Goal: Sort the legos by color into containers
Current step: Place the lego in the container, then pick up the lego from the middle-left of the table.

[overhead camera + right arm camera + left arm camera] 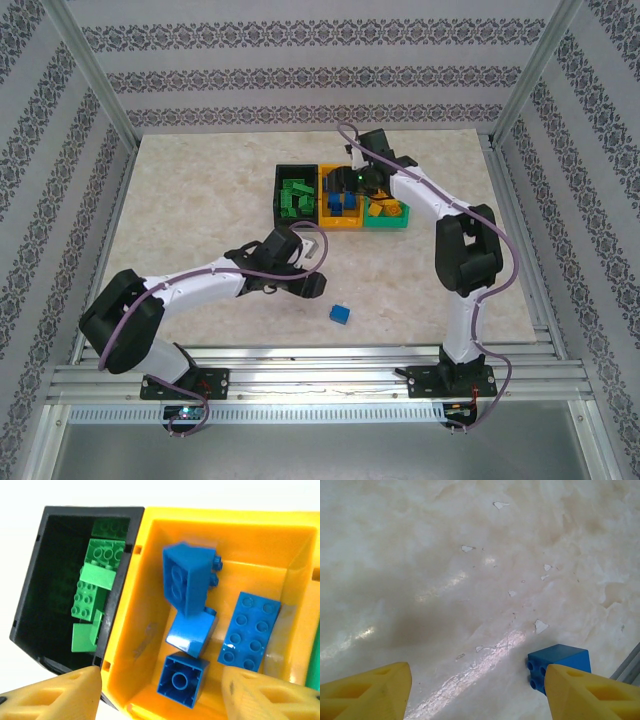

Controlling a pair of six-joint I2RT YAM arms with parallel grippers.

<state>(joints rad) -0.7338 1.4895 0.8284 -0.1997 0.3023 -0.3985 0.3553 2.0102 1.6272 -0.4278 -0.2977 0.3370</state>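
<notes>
Hovering right pincer (161, 687) over orange-yellow bin (225, 519)

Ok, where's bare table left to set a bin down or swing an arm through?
Widest bare patch: from the black bin left to the table edge. Another strip runs behind the bins. Crowded: the yellow bin, right fingers above its blue bricks; and near centre, left fingers beside the loose blue brick.
</notes>
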